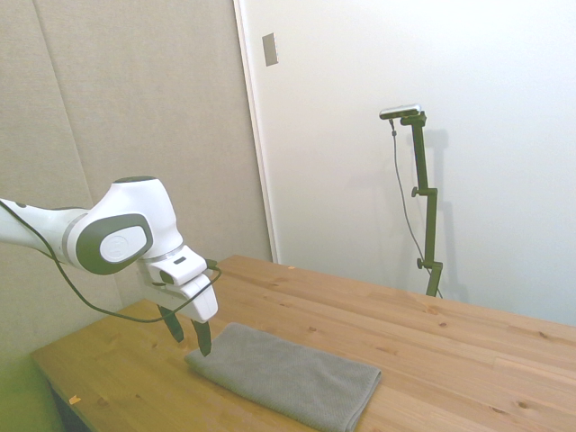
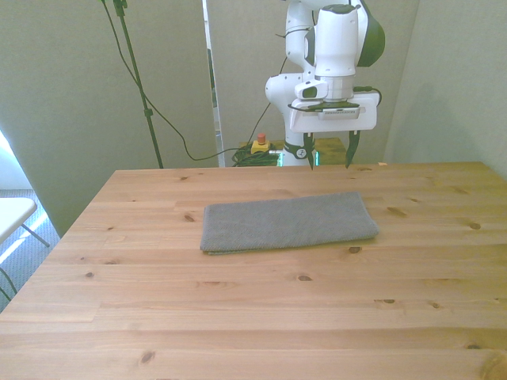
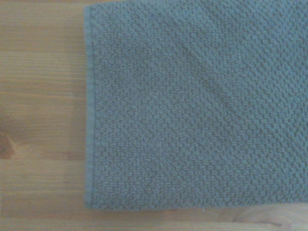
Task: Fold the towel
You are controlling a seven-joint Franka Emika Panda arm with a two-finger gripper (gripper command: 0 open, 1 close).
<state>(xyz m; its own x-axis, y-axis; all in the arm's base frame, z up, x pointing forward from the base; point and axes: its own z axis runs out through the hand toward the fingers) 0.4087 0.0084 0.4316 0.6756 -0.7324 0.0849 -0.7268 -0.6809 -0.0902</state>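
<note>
The grey towel [image 2: 287, 222] lies flat on the wooden table [image 2: 253, 317] as a long, doubled-over rectangle, running across the front view. In the side view the towel [image 1: 288, 376] sits near the table's near edge. My gripper [image 2: 329, 156] hangs open a little above the table, over the towel's far edge toward the front view's right end, holding nothing. In the side view the gripper [image 1: 188, 335] stands just above the towel's left corner. The wrist view shows the towel's [image 3: 192, 106] terry weave and one hemmed end against bare wood.
Behind the table, beside my base, stands a small yellow box with a red button [image 2: 259, 145], with cables around it. A white folding table edge [image 2: 12, 215] shows at the front view's left. Bare wood [image 2: 253, 317] surrounds the towel.
</note>
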